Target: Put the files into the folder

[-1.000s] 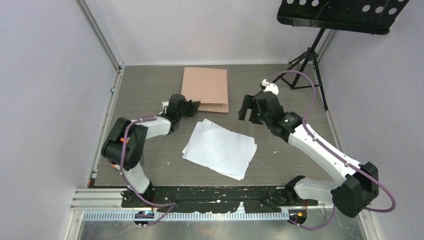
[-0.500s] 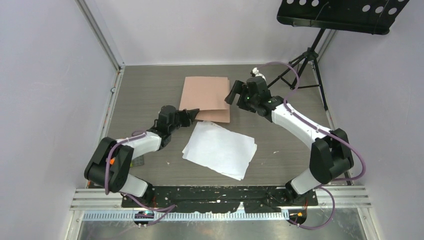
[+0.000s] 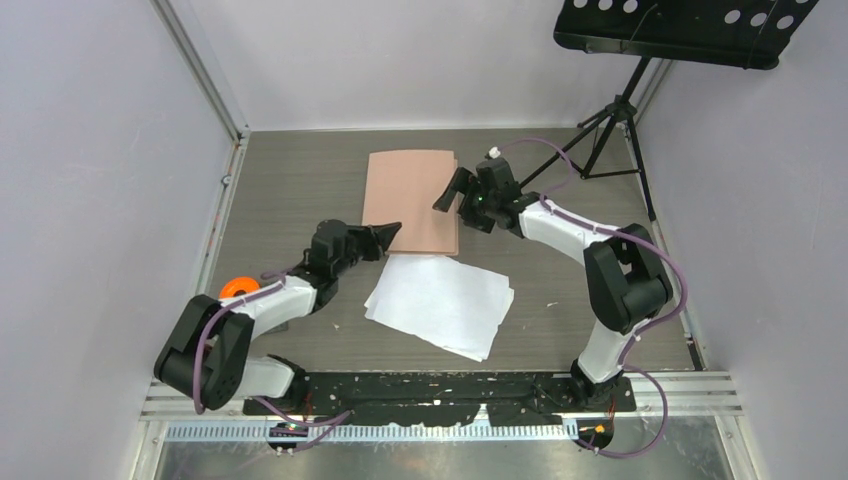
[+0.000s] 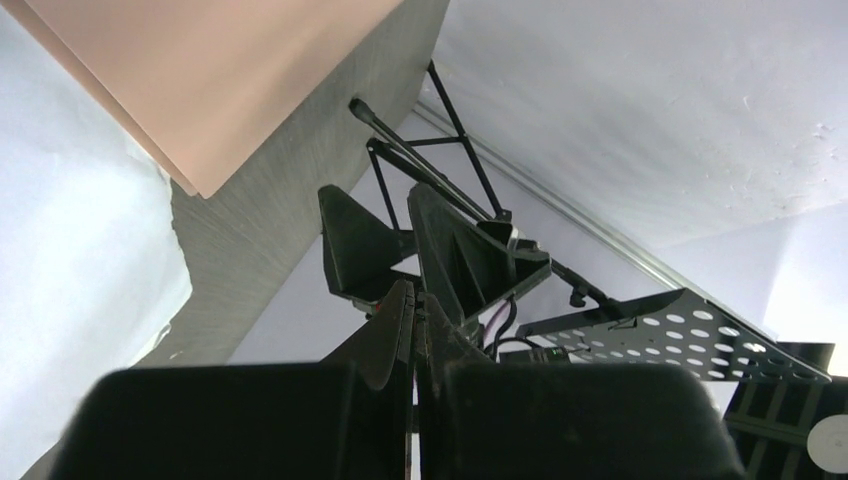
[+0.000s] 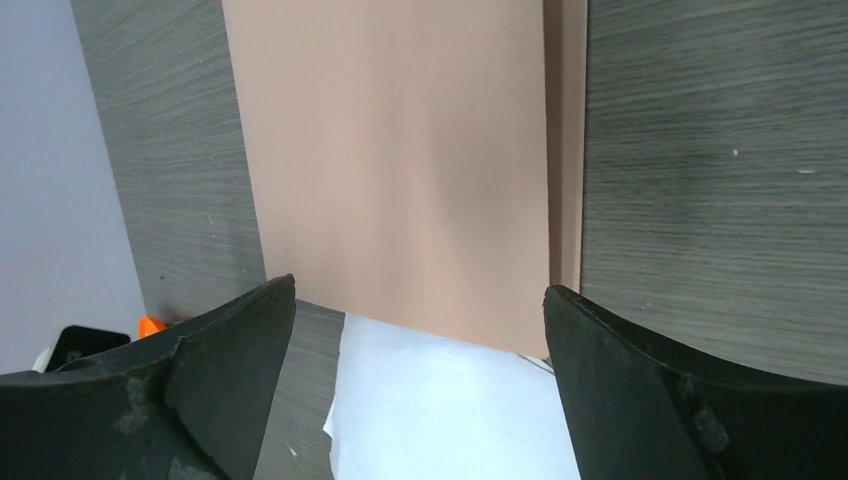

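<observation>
right gripper [image 3: 452, 191] has swung left to hover above the folder [image 3: 405, 195].

A black music stand [image 3: 688, 30] rises at two o'clock, with a perforated tray on top and its tripod [image 3: 622, 100] planted on the grey wood-grain table [image 3: 290, 180] — lavender walls [image 3: 100, 200] all around.

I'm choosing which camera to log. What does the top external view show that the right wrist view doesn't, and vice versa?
Only top external: the left gripper, shut, by the near left corner of the flat salmon-pink card folder; the whole fanned stack of white paper sheets; a black tripod music stand. Only right wrist: a close look at a narrow strip set off along one long edge of the folder. Both: the folder closed on the grey wood-grain table, part of the sheets, and the open right gripper.
</observation>
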### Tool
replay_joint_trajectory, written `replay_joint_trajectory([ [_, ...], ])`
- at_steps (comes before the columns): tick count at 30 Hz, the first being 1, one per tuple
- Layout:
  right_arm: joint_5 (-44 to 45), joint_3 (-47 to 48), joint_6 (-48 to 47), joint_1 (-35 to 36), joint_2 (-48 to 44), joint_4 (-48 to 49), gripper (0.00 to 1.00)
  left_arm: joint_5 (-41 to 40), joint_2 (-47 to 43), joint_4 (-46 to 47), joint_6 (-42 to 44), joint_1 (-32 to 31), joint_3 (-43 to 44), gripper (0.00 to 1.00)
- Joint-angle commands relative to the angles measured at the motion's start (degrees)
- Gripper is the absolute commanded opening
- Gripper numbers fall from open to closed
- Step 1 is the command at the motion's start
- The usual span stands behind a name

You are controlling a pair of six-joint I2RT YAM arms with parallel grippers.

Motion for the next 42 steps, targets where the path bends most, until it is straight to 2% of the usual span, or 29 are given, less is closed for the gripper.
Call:
replay_joint_trajectory([
  [1,0.5,3.0,2.3,0.0,0.0,2.5,0.99,0.6,-3.9,-2.7,3.0,0.3,0.6,0.0],
  [2,2.4,2.7,1.9,0.0,-0.3,2.4,0.99,1.0,-4.8,-6.5,5.5,0.7,1.5,0.0],
  [3,3.2,2.0,0.9,-0.1,-0.8,2.3,0.99,1.1,-5.0,-10.0,8.7,1.1,3.0,0.1],
  [4,4.2,1.7,0.1,-0.1,-0.9,2.3,0.99,1.0,-4.9,-12.2,11.2,1.4,3.5,0.28],
  [6,3.8,1.3,-0.9,-0.2,-0.6,2.1,0.98,0.8,-3.6,-11.7,15.0,1.7,3.3,0.51],
  [7,3.5,1.1,-1.1,-0.2,-0.6,1.7,0.98,0.7,-2.9,-11.1,16.4,1.8,3.2,0.59],
  [8,3.3,0.8,-1.7,-0.1,-0.9,1.5,0.98,0.7,-2.3,-11.8,17.8,1.8,3.5,0.63],
  [10,3.8,-0.8,-2.9,0.4,-2.5,0.6,0.99,-0.2,-2.1,-16.2,23.5,1.8,4.8,0.65],
  [16,10.6,-5.9,-7.6,2.8,-7.8,-4.2,0.98,-9.6,-5.2,-39.6,45.9,1.5,11.1,0.72],
  [20,11.8,-8.7,-8.1,3.2,-10.7,-3.9,0.98,-12.3,-4.7,-43.7,53.7,-0.4,11.1,0.76],
  [24,12.9,-7.8,-9.3,3.3,-12.4,-5.1,0.98,-15.6,-1.4,-43.5,57.0,-4.2,10.5,0.8],
  [27,13.4,-7.1,-10.4,3.2,-13.9,-6.0,0.97,-13.1,3.2,-38.2,58.8,-5.3,10.3,0.81],
  [33,15.1,-7.5,-11.2,3.2,-18.2,-8.1,0.97,-13.0,9.9,-38.2,60.8,-10.1,13.4,0.81],
  [42,18.0,-8.3,-12.3,-0.2,-24.8,-11.9,0.96,-10.2,21.3,-43.8,56.4,-25.8,24.9,0.78],
])
